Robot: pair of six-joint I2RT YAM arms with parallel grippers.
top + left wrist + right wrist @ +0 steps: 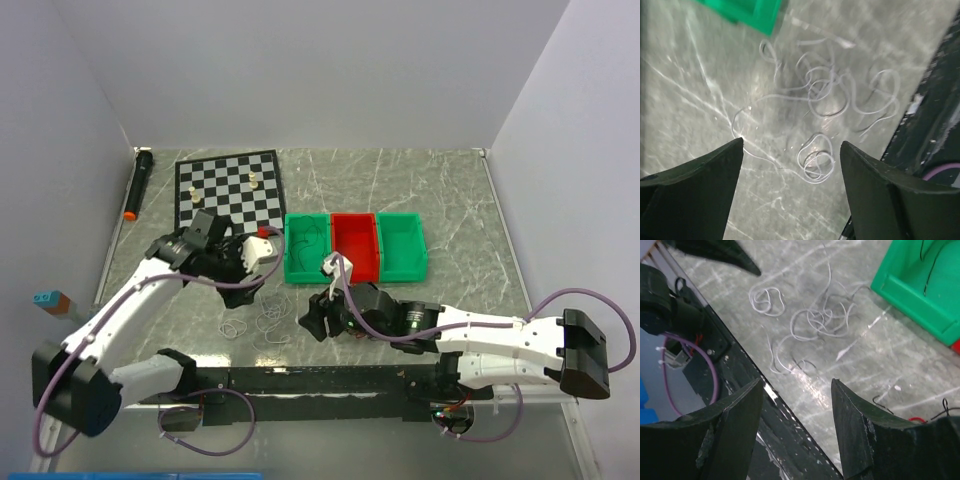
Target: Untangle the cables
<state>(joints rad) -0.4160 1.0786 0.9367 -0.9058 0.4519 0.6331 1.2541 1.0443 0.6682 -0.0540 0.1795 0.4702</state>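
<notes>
Grey-white and hair-thin, the cables [830, 95], sprawled in overlapping loops on the marbled table [685, 90] at mid-frame of the left wrist view, with a small separate coil [815, 157] just below. In the top view, at lower centre, close to the black front rail [735, 352]. Left gripper [792, 145] spread wide over them, empty; right gripper [797, 382] likewise parted, holding nothing. Likely to pinch several crossed strands at once and so pull the knot tighter. Could also slip off so fine a wire, or sweep loose loops onto the rail or against the green bin [910, 290].
</notes>
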